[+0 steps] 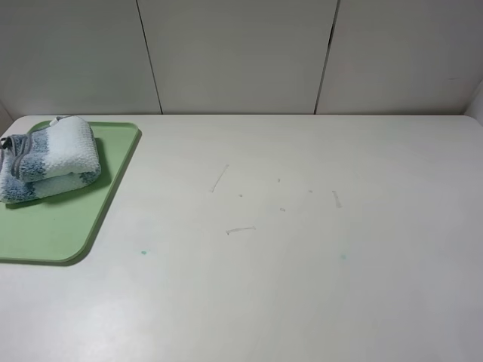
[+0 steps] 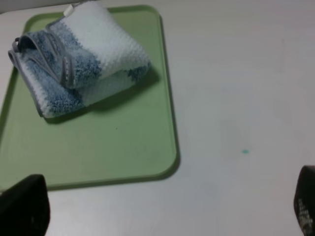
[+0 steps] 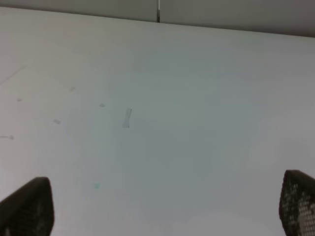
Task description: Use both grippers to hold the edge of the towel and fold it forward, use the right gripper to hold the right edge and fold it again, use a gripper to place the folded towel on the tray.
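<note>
While both grippers hang spread wide and empty, the folded towel (image 1: 47, 158) lies on the tray (image 1: 68, 226).
Left gripper (image 2: 162, 209) hovers near the tray's corner; right gripper (image 3: 162, 209) is over bare table (image 1: 302, 249), well apart from the tray.

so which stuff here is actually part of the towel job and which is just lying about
Part of the job:
- towel, folded, lying on the tray
- tray, pale green, at the table's left edge
- left gripper, open, holding nothing
- right gripper, open, holding nothing

Just there:
- table, white, with a few faint scuffs and small green specks
- wall panels behind it
</note>
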